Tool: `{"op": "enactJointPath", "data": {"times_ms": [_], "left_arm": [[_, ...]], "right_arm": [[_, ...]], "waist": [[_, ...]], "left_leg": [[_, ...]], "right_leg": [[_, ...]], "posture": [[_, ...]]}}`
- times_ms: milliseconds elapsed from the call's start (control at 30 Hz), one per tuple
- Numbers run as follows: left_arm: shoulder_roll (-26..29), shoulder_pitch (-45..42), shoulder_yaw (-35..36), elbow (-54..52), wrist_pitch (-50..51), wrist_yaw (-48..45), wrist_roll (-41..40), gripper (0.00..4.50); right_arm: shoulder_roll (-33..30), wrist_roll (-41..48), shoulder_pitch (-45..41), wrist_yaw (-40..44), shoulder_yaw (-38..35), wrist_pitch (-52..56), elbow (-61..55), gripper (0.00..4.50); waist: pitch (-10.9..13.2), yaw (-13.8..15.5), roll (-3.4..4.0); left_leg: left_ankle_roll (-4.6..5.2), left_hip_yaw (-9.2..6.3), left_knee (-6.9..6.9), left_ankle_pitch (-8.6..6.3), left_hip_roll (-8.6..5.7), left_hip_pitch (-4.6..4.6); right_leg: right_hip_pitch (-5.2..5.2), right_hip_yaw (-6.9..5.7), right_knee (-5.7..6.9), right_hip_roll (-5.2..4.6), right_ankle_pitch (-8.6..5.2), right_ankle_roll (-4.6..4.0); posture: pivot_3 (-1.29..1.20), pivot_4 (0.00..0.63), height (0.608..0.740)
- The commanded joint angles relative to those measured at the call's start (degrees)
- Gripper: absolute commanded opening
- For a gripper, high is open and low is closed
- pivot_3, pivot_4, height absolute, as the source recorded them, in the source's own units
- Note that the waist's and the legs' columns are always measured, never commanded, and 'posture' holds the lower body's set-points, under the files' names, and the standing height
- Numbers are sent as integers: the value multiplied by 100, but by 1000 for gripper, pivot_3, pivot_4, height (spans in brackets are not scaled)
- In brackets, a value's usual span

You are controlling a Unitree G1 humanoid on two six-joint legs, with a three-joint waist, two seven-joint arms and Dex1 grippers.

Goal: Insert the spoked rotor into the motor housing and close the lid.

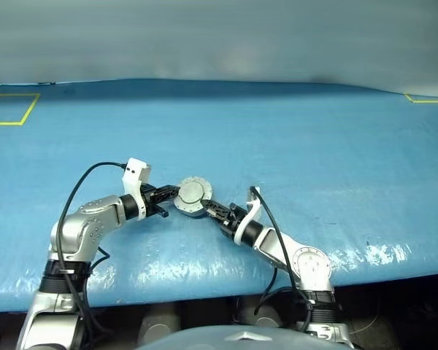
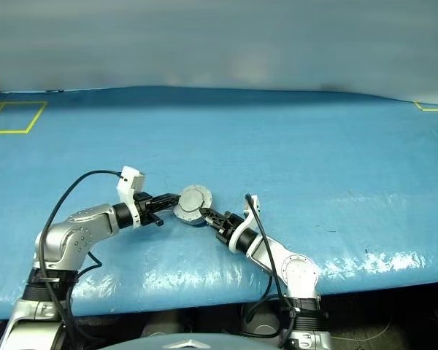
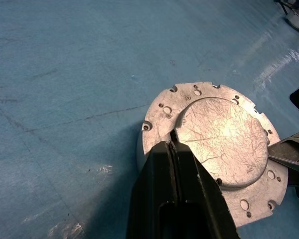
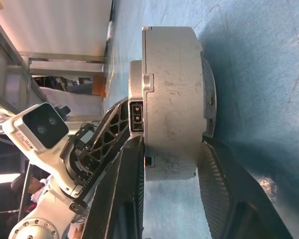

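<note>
bright even light; glare streaks on the blue table cover [image 1: 365, 255]; far edge blurred.

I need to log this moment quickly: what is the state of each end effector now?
Left end effector: closed, empty, its tips at the edge of the lid.
Right end effector: fingers on both sides of the motor housing, closing on it; firm grip cannot be told.

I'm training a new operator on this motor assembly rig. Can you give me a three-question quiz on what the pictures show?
1. True or false: the lid already sits on the motor housing.
2. Which pincer straddles the housing's flat faces? A) left pincer B) right pincer
3. Fill in: the assembly is held above a ____ table cover.

Key: 1 true; 2 B; 3 blue.
</note>
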Motion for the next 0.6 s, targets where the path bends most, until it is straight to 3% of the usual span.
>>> {"op": "enactJointPath", "data": {"times_ms": [33,167,467,500,600], "left_arm": [[-319,-46,539,-259,206,382,-461,180],[-759,118,1299,-601,517,975,-1089,1182],[-1982,1311,2540,-1293,584,2041,-3087,4275],[-2105,1468,2528,-1385,563,2109,-3245,4500],[-2606,1883,2481,-1541,408,2375,-3872,4500]], "right_arm": [[434,186,79,-97,140,9,-220,1150],[468,425,88,-198,89,-120,-405,1150],[442,1050,-213,-459,63,-389,-730,1150],[429,1122,-277,-482,43,-436,-742,1150],[408,1335,-490,-493,-15,-565,-752,1150]], "waist": [[1,-2,0],[1,-11,1],[4,-6,-1],[5,-4,-2],[7,13,-1]], "left_leg": [[0,-1,0,0,0,-2],[5,-3,0,-3,1,-13],[19,-4,-7,-12,-3,-28],[19,-5,-6,-13,-4,-29],[21,-8,5,-14,-7,-33]], "right_leg": [[-1,0,-2,0,1,1],[-6,-4,-9,-1,5,1],[-9,-15,-35,-16,6,-1],[-9,-17,-37,-18,6,-1],[-7,-31,-37,-26,6,0]], "posture": [[0,150,740],[0,150,740],[0,150,740],[0,150,740],[0,150,740]]}}
